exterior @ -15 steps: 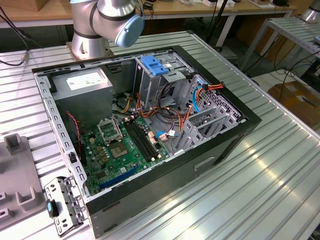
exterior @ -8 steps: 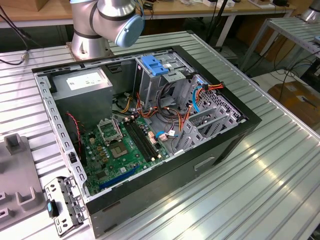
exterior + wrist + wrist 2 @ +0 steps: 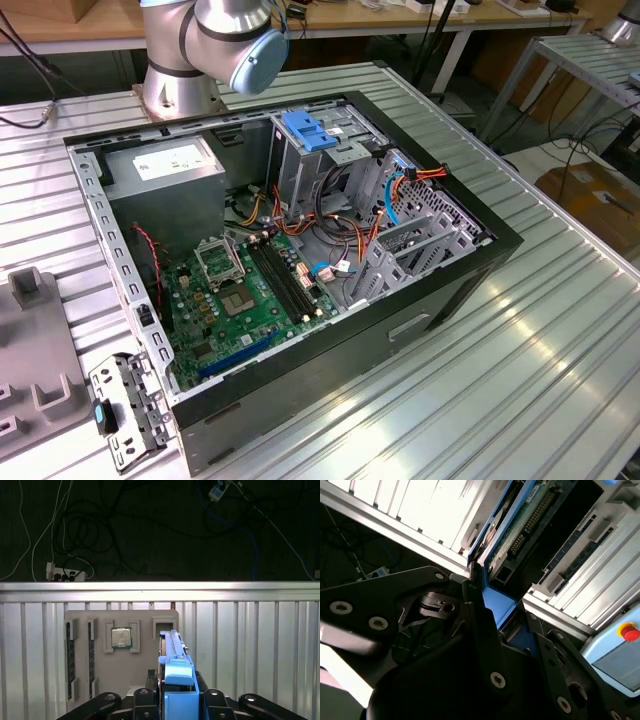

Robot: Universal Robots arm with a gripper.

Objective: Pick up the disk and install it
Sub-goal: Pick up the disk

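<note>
The disk stands on edge, a dark drive framed by a bright blue carrier rail. In the first wrist view it rises between my black fingers in front of a grey parts holder. My gripper is shut on the disk, one finger pressing each side. In the second wrist view the disk's blue rail runs out from my gripper, and its green circuit board faces the camera. The open computer case lies on the ribbed metal table in the exterior view.
The grey holder also carries a processor chip and two memory sticks. Inside the case are a green motherboard, a metal drive cage topped by a blue latch plate, and coloured cables. The arm's base stands behind the case.
</note>
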